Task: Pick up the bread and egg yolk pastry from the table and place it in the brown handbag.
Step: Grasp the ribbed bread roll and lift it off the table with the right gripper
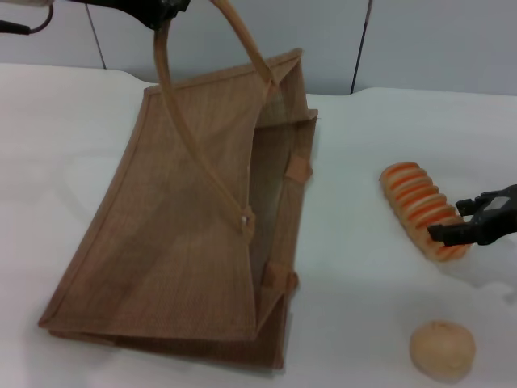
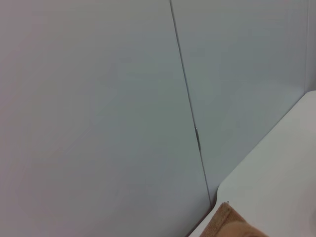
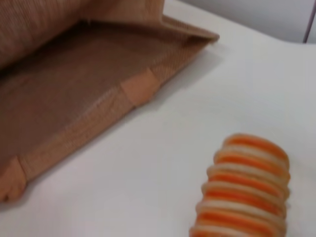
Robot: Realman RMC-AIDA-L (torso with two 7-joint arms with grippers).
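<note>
The brown handbag (image 1: 186,226) stands tilted on the white table, its mouth open toward the right. My left gripper (image 1: 166,12) is at the top of the head view, shut on one tan handle (image 1: 182,105) and holding it up. The bread (image 1: 416,198), a ridged loaf with orange stripes, lies right of the bag. My right gripper (image 1: 455,220) is open, its dark fingers over the loaf's near end. The egg yolk pastry (image 1: 441,349), a round beige bun, sits nearer the front. The right wrist view shows the bread (image 3: 244,192) and the bag's open mouth (image 3: 74,84).
The white table (image 1: 355,283) runs back to a grey panelled wall (image 1: 420,40). The left wrist view shows that wall (image 2: 98,108), a strip of table and one corner of the bag (image 2: 229,227).
</note>
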